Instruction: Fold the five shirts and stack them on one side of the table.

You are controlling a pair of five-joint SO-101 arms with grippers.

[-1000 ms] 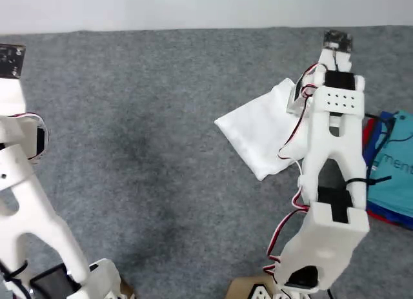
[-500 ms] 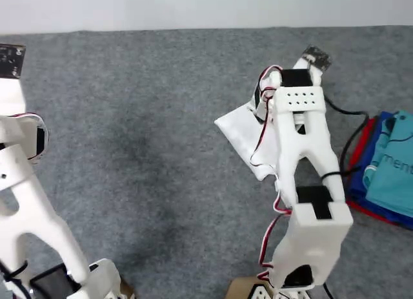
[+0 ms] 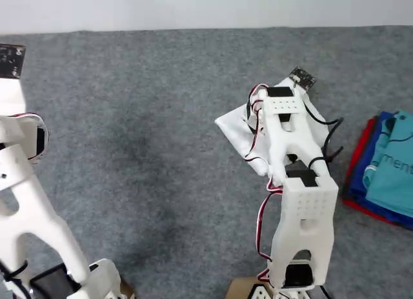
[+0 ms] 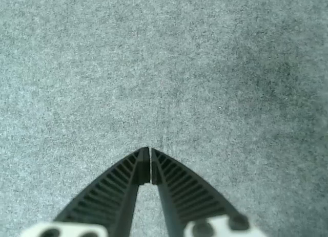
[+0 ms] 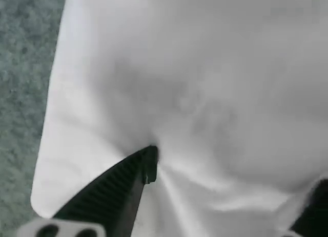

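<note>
A folded white shirt (image 3: 233, 128) lies on the grey carpet right of centre, partly under my right arm (image 3: 293, 157). In the right wrist view the white shirt (image 5: 205, 68) lies close below, and my right gripper (image 5: 236, 180) is open with one fingertip (image 5: 148, 163) pressing a crease into the cloth; the other finger shows at the picture's edge. A stack of folded shirts (image 3: 387, 170), teal on top of blue and red, sits at the table's right edge. My left gripper (image 4: 149, 157) is shut with nothing in it, above bare carpet.
The left arm's white body (image 3: 26, 183) stands along the left edge. Grey carpet (image 3: 142, 118) covers the table, bare across the middle and left. A pale wall runs along the far edge.
My right arm has swung left across the white shirt and drawn back, uncovering the stack at the right edge. The left arm has not moved.
</note>
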